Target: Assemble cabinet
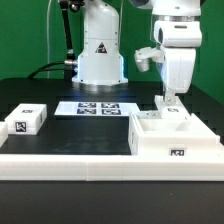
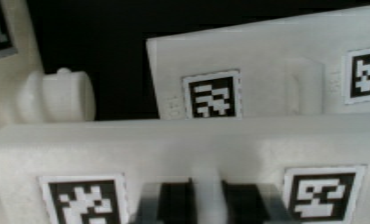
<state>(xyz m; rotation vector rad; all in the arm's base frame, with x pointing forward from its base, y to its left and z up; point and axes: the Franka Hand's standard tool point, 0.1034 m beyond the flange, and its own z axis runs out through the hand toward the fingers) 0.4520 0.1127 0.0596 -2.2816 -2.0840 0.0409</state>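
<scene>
The cabinet (image 1: 176,138) is a large white open box with tags, at the exterior view's right, near the front. My gripper (image 1: 171,100) reaches down onto a separate tagged panel at its far side. In the wrist view the two dark fingers (image 2: 171,202) stand close together with a thin white ridge of the panel (image 2: 200,150) between them. Tags sit on either side of the fingers. My gripper (image 2: 203,202) is shut on that ridge. Beyond it another tagged panel and a round white peg (image 2: 57,95) show.
A small white tagged block (image 1: 28,120) lies at the exterior view's left. The marker board (image 1: 98,107) lies flat in the middle, in front of the robot base (image 1: 100,60). A low white rail (image 1: 90,165) runs along the table's front.
</scene>
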